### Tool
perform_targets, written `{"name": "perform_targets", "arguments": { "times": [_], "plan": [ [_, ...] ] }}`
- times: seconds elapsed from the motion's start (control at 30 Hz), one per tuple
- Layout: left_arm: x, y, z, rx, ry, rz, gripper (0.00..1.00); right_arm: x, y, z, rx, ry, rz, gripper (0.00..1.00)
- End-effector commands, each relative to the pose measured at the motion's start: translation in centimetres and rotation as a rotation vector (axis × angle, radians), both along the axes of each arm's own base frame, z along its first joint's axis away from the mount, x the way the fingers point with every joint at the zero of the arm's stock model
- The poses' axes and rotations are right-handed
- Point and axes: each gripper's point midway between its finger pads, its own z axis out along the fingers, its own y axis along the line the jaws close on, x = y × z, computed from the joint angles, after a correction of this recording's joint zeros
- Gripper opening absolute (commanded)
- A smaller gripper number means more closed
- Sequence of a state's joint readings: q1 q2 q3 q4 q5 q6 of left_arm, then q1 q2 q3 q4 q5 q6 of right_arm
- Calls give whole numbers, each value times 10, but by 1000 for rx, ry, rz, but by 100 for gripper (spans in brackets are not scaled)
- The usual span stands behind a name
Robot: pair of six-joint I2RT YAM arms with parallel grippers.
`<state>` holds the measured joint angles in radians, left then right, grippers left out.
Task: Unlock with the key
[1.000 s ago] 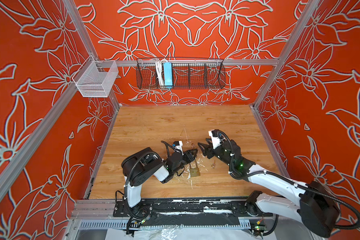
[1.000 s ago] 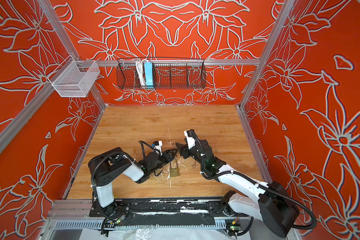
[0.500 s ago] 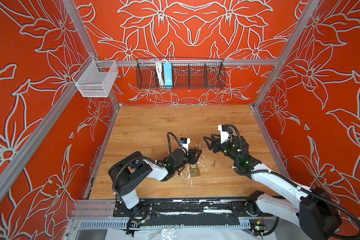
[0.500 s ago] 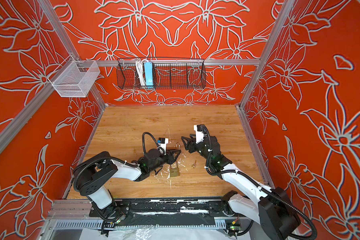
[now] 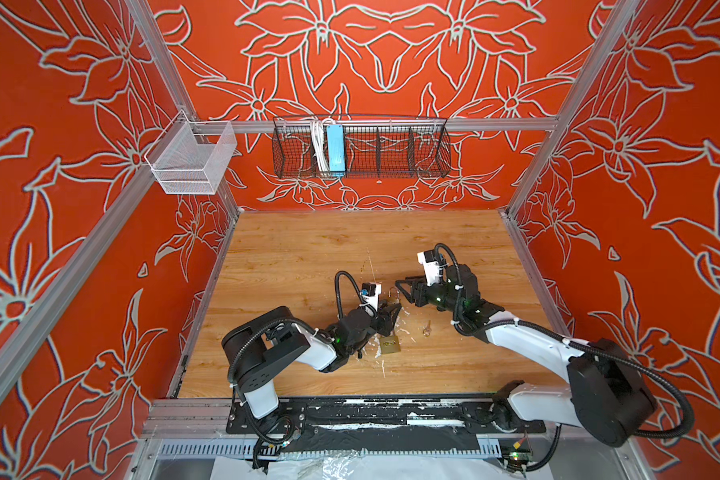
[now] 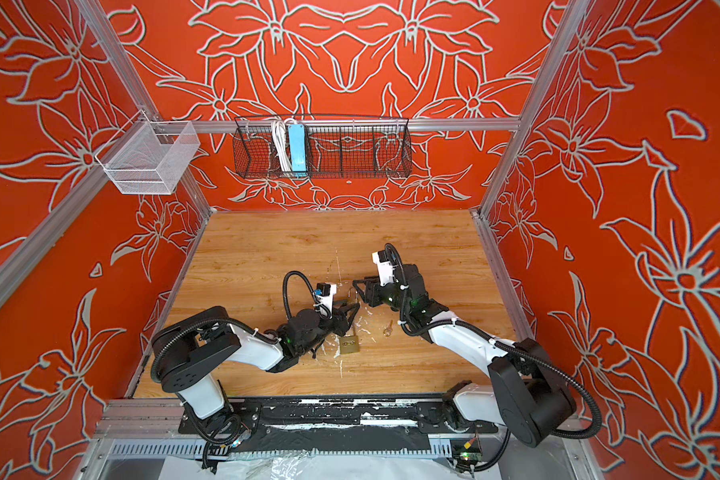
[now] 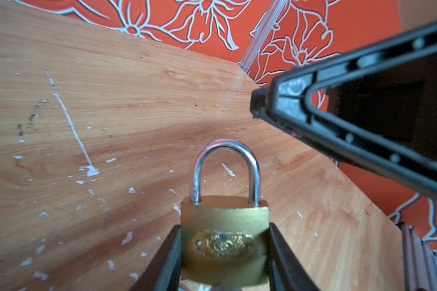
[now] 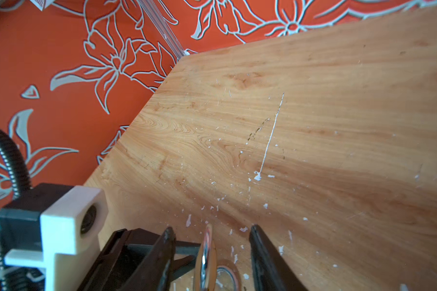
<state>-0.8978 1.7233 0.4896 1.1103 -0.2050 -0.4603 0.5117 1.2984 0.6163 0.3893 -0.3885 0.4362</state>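
Note:
My left gripper (image 7: 224, 226) is shut on the body of a brass padlock (image 7: 225, 214), pressing both its sides. Its steel shackle (image 7: 225, 147) is closed and points away over the table. In both top views this gripper (image 5: 389, 309) (image 6: 350, 309) sits at mid-table with the shackle (image 5: 394, 295) (image 6: 352, 296) sticking out. My right gripper (image 5: 402, 291) (image 6: 358, 286) (image 8: 211, 228) is open. The shackle (image 8: 206, 252) shows edge-on between its jaws, with a gap on each side. A small key (image 5: 427, 330) (image 6: 387, 330) lies loose on the table, held by neither gripper.
Another brass padlock (image 5: 389, 345) (image 6: 348, 345) lies flat on the wooden table (image 5: 308, 257), just nearer the front than the left gripper. White flecks mark the wood. A black wire basket (image 5: 362, 149) and a white mesh bin (image 5: 190, 160) hang on the walls.
The left arm's elbow has shifted left, its gripper slightly right with the padlock. The right gripper drifted right, then came back left to the shackle with narrower jaws.

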Motion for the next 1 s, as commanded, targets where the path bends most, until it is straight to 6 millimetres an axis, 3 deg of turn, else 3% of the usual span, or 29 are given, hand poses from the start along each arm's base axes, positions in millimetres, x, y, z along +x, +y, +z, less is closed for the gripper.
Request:
{"name": "perform_targets", "arguments": {
  "times": [0.0, 0.2, 0.53, 0.97],
  "plan": [
    [6, 3, 36, -73, -100, 43, 0, 0, 14, 7, 26, 11, 44, 44],
    [7, 4, 37, -72, -104, 50, 0, -5, 29, 1, 10, 25, 100, 41],
    [7, 11, 44, -62, -124, 73, 0, -4, 36, -14, -26, 53, 116, 37],
    [6, 7, 43, -68, -106, 54, 0, -4, 37, -12, -32, 22, 122, 19]
  ]
}}
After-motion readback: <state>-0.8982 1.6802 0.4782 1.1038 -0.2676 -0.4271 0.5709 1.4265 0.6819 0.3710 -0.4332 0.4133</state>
